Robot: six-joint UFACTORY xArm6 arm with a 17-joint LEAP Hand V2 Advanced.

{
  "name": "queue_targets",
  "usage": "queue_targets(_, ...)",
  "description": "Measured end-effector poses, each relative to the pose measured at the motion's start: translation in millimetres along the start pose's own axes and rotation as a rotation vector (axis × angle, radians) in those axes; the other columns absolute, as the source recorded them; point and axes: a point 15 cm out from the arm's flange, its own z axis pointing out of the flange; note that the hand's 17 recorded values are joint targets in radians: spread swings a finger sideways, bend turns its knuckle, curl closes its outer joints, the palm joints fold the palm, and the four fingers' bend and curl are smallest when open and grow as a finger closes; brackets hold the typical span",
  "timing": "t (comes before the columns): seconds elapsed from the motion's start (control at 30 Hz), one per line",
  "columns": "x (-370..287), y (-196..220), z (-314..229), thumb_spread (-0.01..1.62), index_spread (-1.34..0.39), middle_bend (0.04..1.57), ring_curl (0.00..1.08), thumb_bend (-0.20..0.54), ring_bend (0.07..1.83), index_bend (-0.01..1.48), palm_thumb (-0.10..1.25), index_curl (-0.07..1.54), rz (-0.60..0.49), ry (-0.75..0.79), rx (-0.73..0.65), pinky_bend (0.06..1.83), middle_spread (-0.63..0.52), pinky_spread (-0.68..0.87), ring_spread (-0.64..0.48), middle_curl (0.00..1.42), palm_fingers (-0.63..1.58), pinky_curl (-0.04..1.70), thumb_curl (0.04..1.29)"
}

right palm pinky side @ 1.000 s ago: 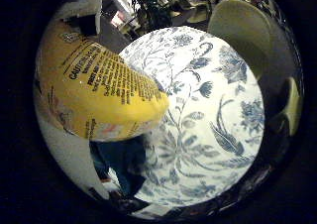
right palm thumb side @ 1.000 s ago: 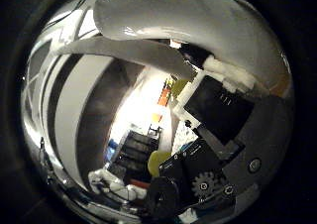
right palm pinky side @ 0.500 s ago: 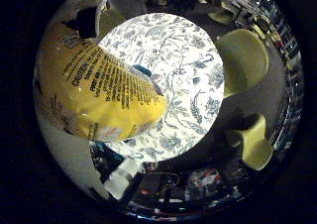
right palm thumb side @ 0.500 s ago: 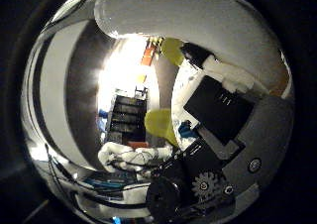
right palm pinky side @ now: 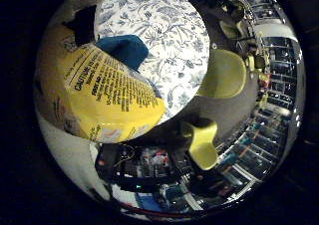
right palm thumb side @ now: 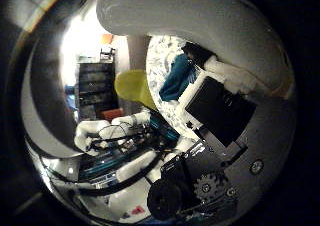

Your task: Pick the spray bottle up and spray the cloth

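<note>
Now-visible teal cloth [right palm pinky side: 123,49] beside held spray bottle [right palm pinky side: 99,95]

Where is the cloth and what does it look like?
Find the round table with the blue-and-white flowery top. The cloth lies crumpled on it, just behind the yellow spray bottle close to the camera. It is the only plain dark teal thing there.

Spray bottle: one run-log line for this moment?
hand: shut on spray bottle | bottle: lifted above floral table | cloth: blue, on table

Yellow spray bottle [right palm pinky side: 99,98], teal cloth [right palm pinky side: 124,48], blue-and-white floral table [right palm pinky side: 174,41], yellow-green chairs [right palm pinky side: 224,73].
</note>
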Motion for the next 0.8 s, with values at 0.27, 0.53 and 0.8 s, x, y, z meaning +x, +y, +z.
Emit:
queue_targets(0.27, -11.1, -2.3, -19.2, 0.83, -0.17, 1.35, 0.58, -0.016, 1.46, 1.16, 1.07, 0.68, -0.056, 0.225, -0.101, 1.04, -0.07, -0.2, -0.16, 0.57, 1.21, 1.18, 0.83)
queue_targets(0.53, -24.8, 5.7, -0.5, 0.83, -0.18, 1.35, 0.58, -0.016, 1.45, 1.16, 1.06, 0.68, -0.08, 0.236, -0.157, 1.03, -0.07, -0.21, -0.16, 0.57, 1.21, 1.19, 0.83)
queue_targets(0.8, -32.2, 10.4, 28.5, 0.84, -0.18, 1.35, 0.58, -0.015, 1.45, 1.16, 1.06, 0.68, -0.09, 0.234, -0.21, 1.03, -0.07, -0.21, -0.16, 0.57, 1.21, 1.2, 0.83)
